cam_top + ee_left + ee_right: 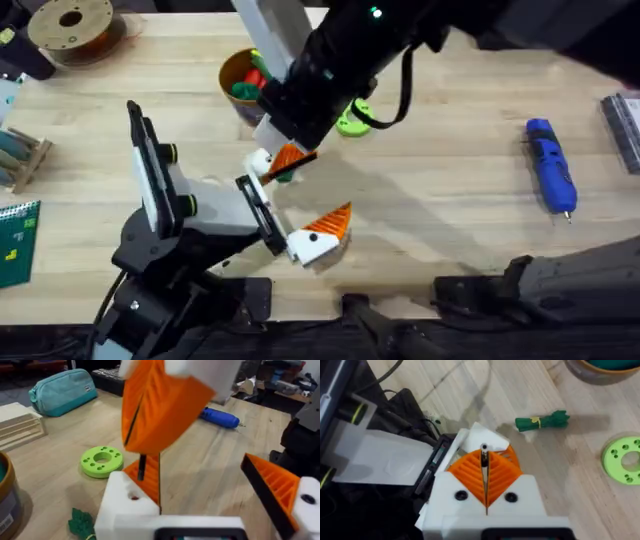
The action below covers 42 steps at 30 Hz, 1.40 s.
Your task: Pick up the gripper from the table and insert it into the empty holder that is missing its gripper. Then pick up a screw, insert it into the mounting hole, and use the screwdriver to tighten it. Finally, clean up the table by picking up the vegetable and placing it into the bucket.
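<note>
While pinching a thin black screw [484, 458] between pressed pads, right gripper [290, 158] hangs mid-table | left gripper [322, 232] spread, just beside | green vegetable [542, 421] nearby | bucket [243, 80], green disc [623, 458], blue screwdriver [551, 165] farther out

Brown round bucket [240, 80] sits far-centre on the wooden desk [450, 220], green perforated disc [352, 122] just right of it, blue electric screwdriver [551, 165] well right, filament spool [72, 30] far left.
</note>
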### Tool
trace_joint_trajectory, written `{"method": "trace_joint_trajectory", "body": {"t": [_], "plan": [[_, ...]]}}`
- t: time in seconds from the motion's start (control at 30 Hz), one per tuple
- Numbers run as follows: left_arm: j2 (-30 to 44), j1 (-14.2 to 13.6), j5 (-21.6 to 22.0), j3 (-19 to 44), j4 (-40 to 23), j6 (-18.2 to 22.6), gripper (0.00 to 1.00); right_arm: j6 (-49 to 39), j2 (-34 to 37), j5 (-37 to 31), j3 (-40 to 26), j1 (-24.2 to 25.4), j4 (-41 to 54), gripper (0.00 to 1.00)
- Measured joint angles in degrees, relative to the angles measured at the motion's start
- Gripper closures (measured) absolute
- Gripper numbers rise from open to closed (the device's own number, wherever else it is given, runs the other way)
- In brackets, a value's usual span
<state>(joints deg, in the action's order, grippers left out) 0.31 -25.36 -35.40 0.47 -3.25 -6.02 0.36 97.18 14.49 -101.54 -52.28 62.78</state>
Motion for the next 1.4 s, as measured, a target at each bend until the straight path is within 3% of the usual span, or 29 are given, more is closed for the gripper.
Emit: {"method": "trace_joint_trajectory", "body": {"t": [1.4], "plan": [[0.0,0.0,0.0,0.0,-0.1,-0.5,0.014,0.1,3.1,0.6,0.0,-0.4,-0.7,0.994]]}}
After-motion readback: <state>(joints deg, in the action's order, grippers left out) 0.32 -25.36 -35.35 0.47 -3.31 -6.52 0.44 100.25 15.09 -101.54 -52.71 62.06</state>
